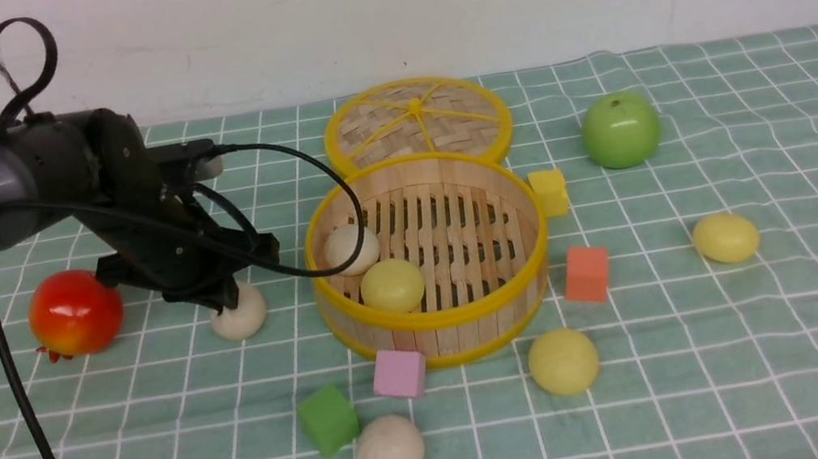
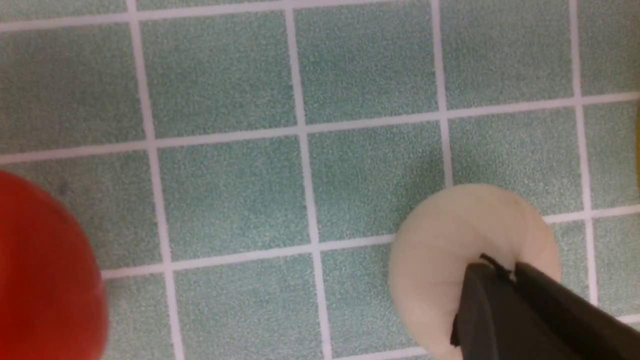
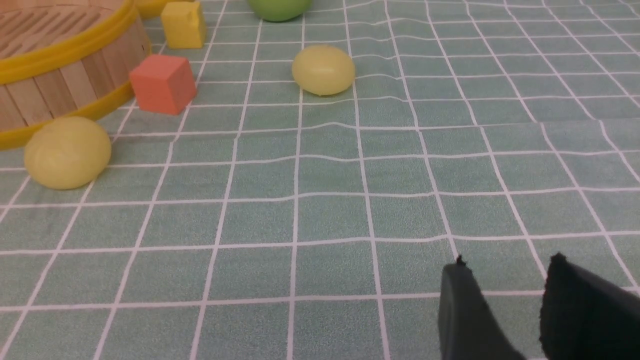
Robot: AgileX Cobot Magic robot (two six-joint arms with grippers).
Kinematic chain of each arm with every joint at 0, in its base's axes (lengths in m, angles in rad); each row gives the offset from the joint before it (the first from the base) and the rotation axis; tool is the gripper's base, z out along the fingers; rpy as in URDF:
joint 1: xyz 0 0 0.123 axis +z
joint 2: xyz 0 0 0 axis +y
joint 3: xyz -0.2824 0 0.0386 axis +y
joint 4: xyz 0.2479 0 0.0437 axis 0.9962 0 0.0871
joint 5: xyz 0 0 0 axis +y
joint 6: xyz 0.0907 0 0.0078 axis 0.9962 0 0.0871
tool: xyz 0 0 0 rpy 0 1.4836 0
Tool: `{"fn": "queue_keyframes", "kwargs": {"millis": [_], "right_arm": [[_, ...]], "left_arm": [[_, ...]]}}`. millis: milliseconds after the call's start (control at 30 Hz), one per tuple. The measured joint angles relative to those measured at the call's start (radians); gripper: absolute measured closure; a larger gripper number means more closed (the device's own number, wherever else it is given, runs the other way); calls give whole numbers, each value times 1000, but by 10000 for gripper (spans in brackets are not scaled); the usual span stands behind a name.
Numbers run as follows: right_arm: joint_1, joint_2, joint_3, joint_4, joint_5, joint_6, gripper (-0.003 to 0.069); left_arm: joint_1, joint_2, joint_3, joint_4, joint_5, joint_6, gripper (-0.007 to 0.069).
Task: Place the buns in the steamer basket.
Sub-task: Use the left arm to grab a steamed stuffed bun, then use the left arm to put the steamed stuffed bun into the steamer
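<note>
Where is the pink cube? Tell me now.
Front view: the pink cube sits just in front of the steamer basket, with the green cube at its left.

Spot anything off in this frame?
Yes. The left gripper is shut, tips together, over the beige bun left of the steamer basket, not around it. The bun sits on the cloth, ungripped.

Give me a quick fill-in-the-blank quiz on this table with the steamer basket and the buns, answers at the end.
1. The steamer basket holds ___ buns.
2. ___ more buns lie outside it on the cloth.
3. The apple is ___ in colour.
4. The right claw is ___, gripping nothing.
Missing words: two; four; green; open.
</note>
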Motion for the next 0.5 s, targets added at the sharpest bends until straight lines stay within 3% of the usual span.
{"fn": "queue_keyframes", "kwargs": {"millis": [267, 500], "right_arm": [[0, 0, 0, 0, 0, 0, 419], [0, 0, 0, 0, 0, 0, 419]], "left_arm": [[-27, -70, 0, 12, 35, 14, 638], [-164, -173, -104, -2, 17, 50, 638]]}}
